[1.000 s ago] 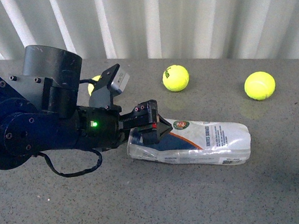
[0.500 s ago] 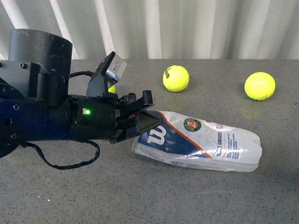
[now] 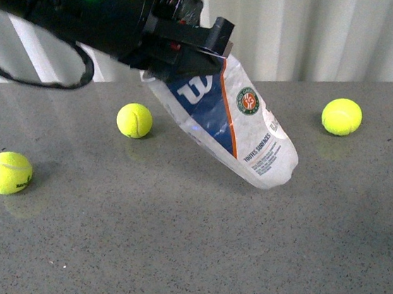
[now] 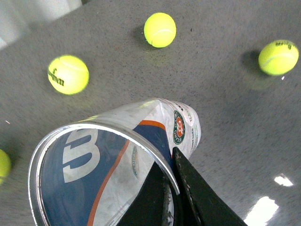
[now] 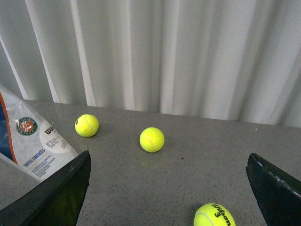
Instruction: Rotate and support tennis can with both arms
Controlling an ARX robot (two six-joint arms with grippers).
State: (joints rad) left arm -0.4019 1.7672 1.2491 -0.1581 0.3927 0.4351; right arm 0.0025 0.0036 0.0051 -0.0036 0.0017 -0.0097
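The grey speckled worktop [image 3: 125, 268] fills the lower part of the front view. A white pleated curtain [image 3: 323, 12] hangs behind its rear edge.

The bulky black left arm [image 3: 89, 17] enters from the upper left of the front view, raised above the worktop. Its left gripper [image 3: 196, 51] is clamped on the open rim of the tennis can [image 3: 229, 122], a tall clear plastic tube with a white and navy label, an orange stripe and a round emblem. In the left wrist view, the thin black fingers [image 4: 195, 197] pinch the tube wall at the rim.

The tennis can stands tilted near the middle of the worktop. Its open end is up and leans toward the left edge. Its closed end is down at the surface; whether it touches cannot be told.

The right gripper [image 5: 168, 157] is spread wide and holds nothing. The tennis can lies beside one of its fingers [image 5: 56, 197], apart from it.

Four yellow-green tennis balls lie apart from the can: one by the left edge [image 3: 6, 173], one toward the rear edge [image 3: 134, 120], one behind the can, one toward the right [image 3: 341, 116].
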